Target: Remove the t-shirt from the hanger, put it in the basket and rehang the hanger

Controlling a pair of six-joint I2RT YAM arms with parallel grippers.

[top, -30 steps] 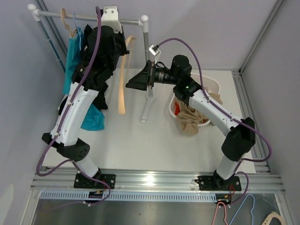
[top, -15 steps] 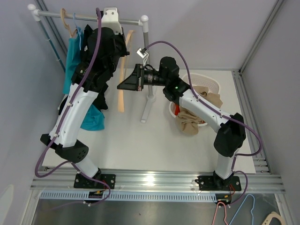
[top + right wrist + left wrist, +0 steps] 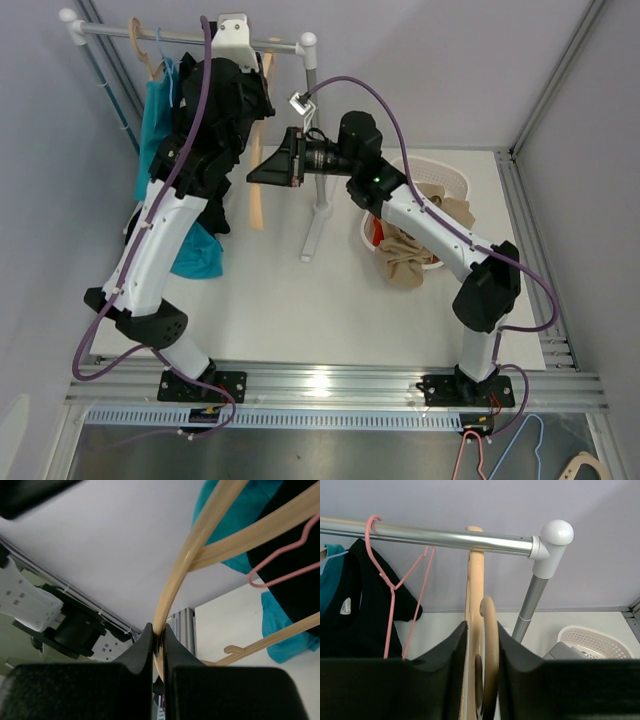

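Right fingers (image 3: pixel 125 680) swung left, pinching wooden hanger (image 3: pixel 176 582) | left fingers (image 3: pixel 445 655) astride it, grip unclear | white table (image 3: pixel 300 300), grey walls (image 3: pixel 430 60)

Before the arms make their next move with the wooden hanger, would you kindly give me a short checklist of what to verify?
1. Right pincer shut on the wooden hanger: ok.
2. Left pincer gripping the hanger that it straddles: cannot tell.
3. Wooden hanger bare of cloth: ok, in the parts shown.
4. Its hook clear of the rail: cannot tell.
5. Black t-shirt on its blue hanger, hooked over the rail: ok.
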